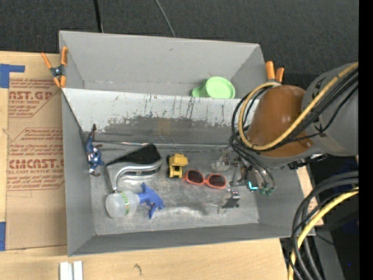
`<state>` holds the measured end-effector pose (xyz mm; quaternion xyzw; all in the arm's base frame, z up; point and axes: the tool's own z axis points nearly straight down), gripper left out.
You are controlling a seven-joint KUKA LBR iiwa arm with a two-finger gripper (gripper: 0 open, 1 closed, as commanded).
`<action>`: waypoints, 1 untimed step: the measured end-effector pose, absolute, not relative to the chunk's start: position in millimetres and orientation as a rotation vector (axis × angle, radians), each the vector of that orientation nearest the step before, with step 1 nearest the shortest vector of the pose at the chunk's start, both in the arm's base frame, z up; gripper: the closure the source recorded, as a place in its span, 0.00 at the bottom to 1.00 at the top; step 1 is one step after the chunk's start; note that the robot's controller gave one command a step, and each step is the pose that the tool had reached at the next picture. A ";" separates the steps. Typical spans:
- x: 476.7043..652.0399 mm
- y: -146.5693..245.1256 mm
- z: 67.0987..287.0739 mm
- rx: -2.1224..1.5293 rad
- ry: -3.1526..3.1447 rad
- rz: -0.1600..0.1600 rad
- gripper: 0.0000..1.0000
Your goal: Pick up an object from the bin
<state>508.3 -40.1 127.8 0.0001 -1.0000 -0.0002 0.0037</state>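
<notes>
Camera view puts our gripper [233,190] low at the right end of the bin [163,69], just beside the red sunglasses [204,179] lying on the floor. We can't tell how wide it's open or whether it grips anything. A yellow toy [177,165] sits just left of the glasses.

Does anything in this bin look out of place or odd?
The green cup sits in the back compartment, behind the pale divider, apart from the things on the floor. The small spray bottle lies on its side, front left. Nothing looks spilled or broken.
</notes>
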 end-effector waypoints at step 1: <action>510.3 -40.1 131.4 0.001 -3.141 0.000 0.00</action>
